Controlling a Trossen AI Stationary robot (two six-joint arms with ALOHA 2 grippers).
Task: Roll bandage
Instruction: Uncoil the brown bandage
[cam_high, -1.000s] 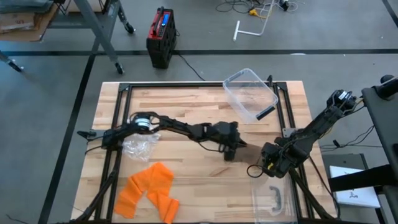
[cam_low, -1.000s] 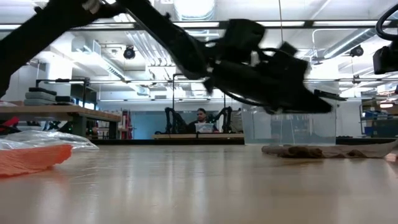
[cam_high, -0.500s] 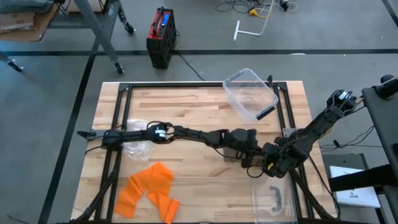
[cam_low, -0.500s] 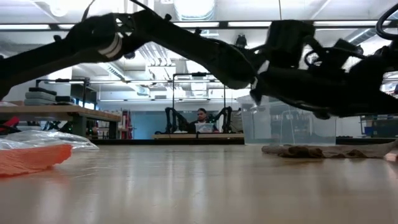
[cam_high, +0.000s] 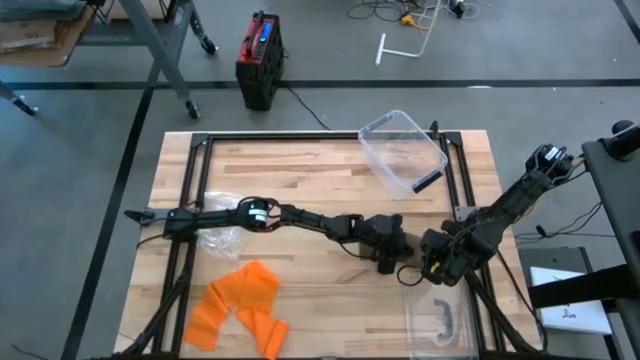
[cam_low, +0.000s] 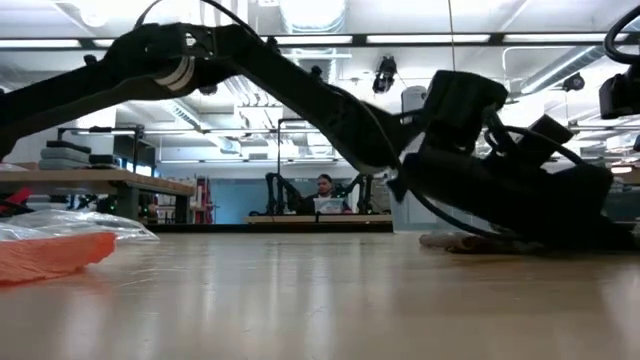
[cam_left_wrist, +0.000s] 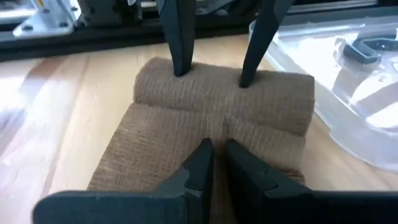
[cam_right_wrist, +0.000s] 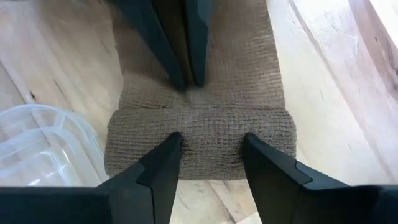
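Note:
A brown woven bandage (cam_left_wrist: 217, 118) lies on the table near its right edge. Its far end is wound into a roll (cam_right_wrist: 199, 140) and its flat strip (cam_left_wrist: 155, 155) runs back along the wood. My left gripper (cam_left_wrist: 214, 149), shut, has its tips on the strip just in front of the roll; the high view shows my left gripper (cam_high: 392, 262) reaching in from the table's left. My right gripper (cam_right_wrist: 211, 149) stands over the roll from the other side with its fingers apart. In the low view the arms hide most of the bandage (cam_low: 455, 241). My left gripper presses its shut fingertips (cam_right_wrist: 189, 78) down on the flat strip (cam_left_wrist: 217, 127), right where it meets the roll, near the middle of its width. The fingers slant down from the table's left, along the strip. The strip lies flat on the wood. My right gripper rests its two spread fingertips (cam_left_wrist: 180, 68) on top of the roll (cam_right_wrist: 208, 127), one each side of the middle, well inside its two ends. The fingers come steeply from above. The roll lies on the table.
A clear plastic bin (cam_high: 403, 150) lies tipped at the far right. A clear lid with a handle (cam_high: 440, 320) lies at the near right, close beside the roll. Orange cloth pieces (cam_high: 240, 305) and a crumpled plastic bag (cam_high: 222, 235) lie at the left.
My left gripper has gone toward the table's right edge and down, staying shut, until its tips reached the bandage strip beside the roll.

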